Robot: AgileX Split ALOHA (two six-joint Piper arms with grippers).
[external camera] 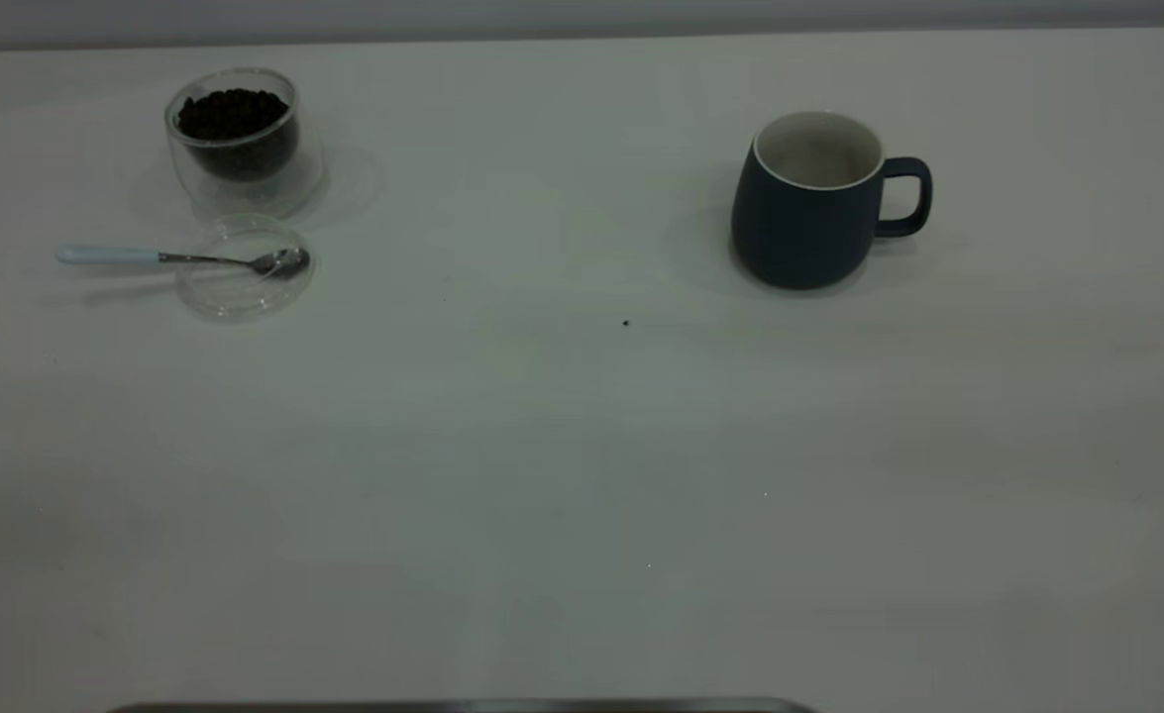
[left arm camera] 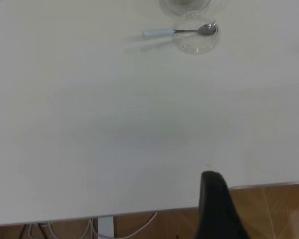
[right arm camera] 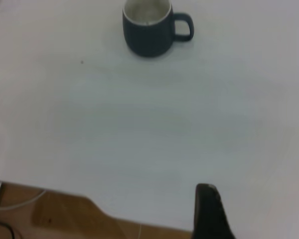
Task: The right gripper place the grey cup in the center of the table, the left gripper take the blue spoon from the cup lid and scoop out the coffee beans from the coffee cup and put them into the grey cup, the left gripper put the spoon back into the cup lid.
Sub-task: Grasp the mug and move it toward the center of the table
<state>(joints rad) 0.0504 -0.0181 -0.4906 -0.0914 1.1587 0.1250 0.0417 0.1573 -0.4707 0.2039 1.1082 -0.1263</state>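
Nothing touched yet, and we can't spot any logo or writing anywhere.

Grey cup (external camera: 807, 208) sits empty, right of the table (external camera: 562, 475) centre. On the left side, coffee cup (external camera: 243, 139) full of coffee beans (external camera: 233, 112), blue spoon (external camera: 185, 257) resting across the cup lid (external camera: 245, 282). Only one dark finger (left arm camera: 217, 209) of each gripper shows, so we can't tell their state.

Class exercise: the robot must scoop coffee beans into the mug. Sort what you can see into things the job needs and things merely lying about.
Needed for the job:
grey cup
coffee cup
coffee beans
blue spoon
cup lid
table

Merely lying about:
dark speck on the table
cables below the table edge
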